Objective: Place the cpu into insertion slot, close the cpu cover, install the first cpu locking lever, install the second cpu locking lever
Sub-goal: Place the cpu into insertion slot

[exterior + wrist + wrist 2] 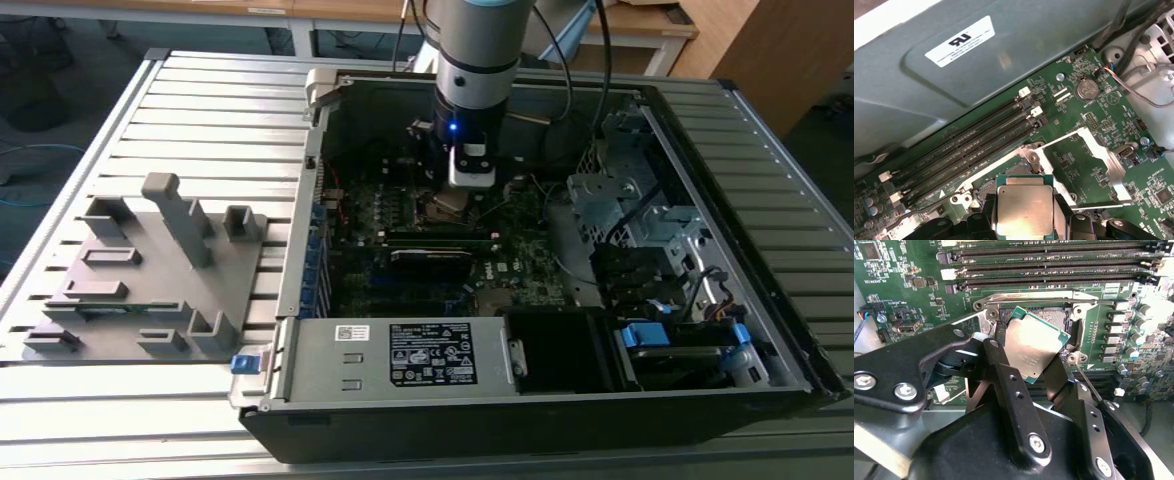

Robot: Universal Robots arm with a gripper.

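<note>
The end effector [1029, 354] has its two dark fingers [1000, 342] closed onto opposite edges of the cpu [1036, 347], gripping it firmly between them. The chip is square, so it has no marked long axis. Its dull silver top faces both wrist cameras, and a thin green border shows along its edges. In both wrist views its sides run at an angle to the metal rim of the insertion slot [1052, 316] and to the long dark memory slots [1054, 262] beside it, so it looks turned out of line with the socket. One corner points toward the slot's dark centre.

The cpu [1024, 210] sits right between the fingertips of the end effector [1025, 214], just over the near side of the insertion slot. Whether it touches the socket cannot be told. The cpu cover [1114, 170] is swung open to one side of the slot, and green board shows through its square window.

In the exterior view the arm comes down from the upper middle of the frame into an open computer case [400, 350] on a slatted counter [200, 110]. There the end effector [461, 195] is low over the motherboard. A grey fixture plate [147, 290] lies at the exterior view's left.
</note>
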